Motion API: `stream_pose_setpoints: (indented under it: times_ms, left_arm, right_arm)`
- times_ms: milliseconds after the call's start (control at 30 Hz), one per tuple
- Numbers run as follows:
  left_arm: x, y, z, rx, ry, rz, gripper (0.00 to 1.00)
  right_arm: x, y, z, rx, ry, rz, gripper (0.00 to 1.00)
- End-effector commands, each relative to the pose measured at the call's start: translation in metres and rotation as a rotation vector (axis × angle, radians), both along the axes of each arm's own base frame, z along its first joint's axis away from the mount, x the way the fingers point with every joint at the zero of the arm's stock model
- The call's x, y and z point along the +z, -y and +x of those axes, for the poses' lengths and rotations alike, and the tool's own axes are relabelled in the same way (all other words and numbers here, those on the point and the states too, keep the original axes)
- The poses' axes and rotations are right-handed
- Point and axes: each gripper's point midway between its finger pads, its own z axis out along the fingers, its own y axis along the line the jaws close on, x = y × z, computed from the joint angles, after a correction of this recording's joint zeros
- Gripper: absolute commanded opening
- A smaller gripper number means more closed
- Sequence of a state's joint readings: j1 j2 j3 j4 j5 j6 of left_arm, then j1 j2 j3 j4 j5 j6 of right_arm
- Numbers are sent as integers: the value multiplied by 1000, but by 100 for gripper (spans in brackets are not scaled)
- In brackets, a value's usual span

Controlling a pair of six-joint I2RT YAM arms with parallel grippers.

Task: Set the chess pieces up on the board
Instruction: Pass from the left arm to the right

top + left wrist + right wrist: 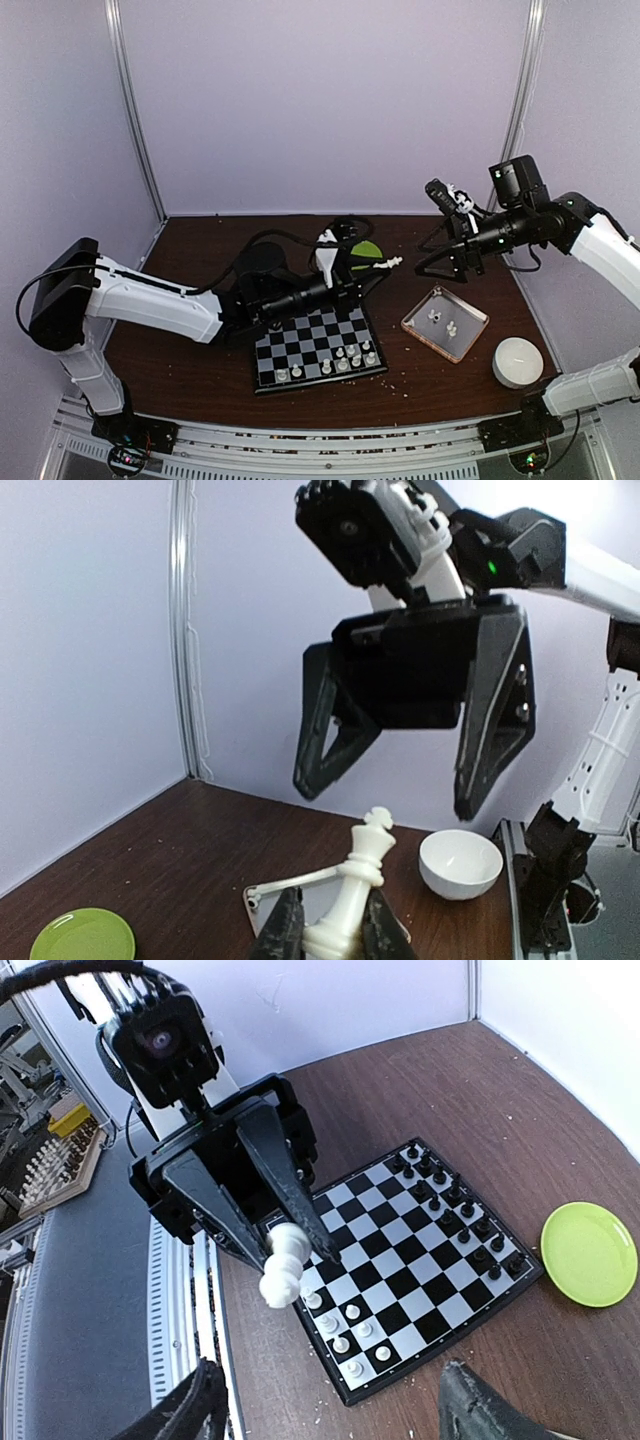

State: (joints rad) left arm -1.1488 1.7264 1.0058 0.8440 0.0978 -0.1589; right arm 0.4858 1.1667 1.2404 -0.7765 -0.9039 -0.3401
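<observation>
Left gripper [330,927] pinches a tilted white king [358,888] by its lower body, raised above the chessboard [300,347]. Right gripper [388,798] hangs wide open, empty. The king seems light, rigid and slippery; grip its waist.

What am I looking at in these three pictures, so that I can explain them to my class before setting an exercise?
The machine is a left arm and a right arm fixed at the table's near edge, each ending in a two-finger gripper. One picture looks down from above and behind; the other two come from a camera on each wrist. On the table lie a chessboard with small pieces on it, a grey tray holding white pieces, a white bowl and a green plate. The left gripper pinches a white piece in the air. The right gripper hangs open and empty.
</observation>
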Motion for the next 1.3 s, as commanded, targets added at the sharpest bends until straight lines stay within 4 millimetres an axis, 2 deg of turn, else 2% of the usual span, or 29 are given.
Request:
stream_pose_setpoints:
  times_ms: [0,200,267,467,567,833,967,1033,1133,1267]
  left_arm:
    - [26,-1,-2,-32,-26,-146,12]
    - [25,1,-3,-41,-26,-138,12]
    - [24,3,-3,-45,-23,-128,12]
    - [25,2,-4,-47,-28,-138,12]
    - [26,2,-4,-49,-29,-140,12]
    - [25,1,-3,-47,-29,-141,12]
    - [26,1,-3,-43,-29,-143,13]
    - [26,1,-1,-32,-40,-141,19]
    - [24,-4,4,6,-48,-118,37]
    - [28,-29,10,92,0,-18,51]
  right_arm:
    - [9,-18,-4,44,-10,43,70]
    - [20,-31,-2,43,-2,58,63]
    - [20,-35,0,44,-8,57,62]
    - [16,-49,-4,82,-41,47,53]
    - [16,-51,-4,88,-47,45,44]
    - [17,-52,-7,95,-57,52,11]
    - [15,-51,-8,96,-65,52,2]
    - [16,-51,-9,97,-62,53,0]
    - [20,-48,-7,83,-32,36,0]
    - [24,-39,0,46,36,-24,0]
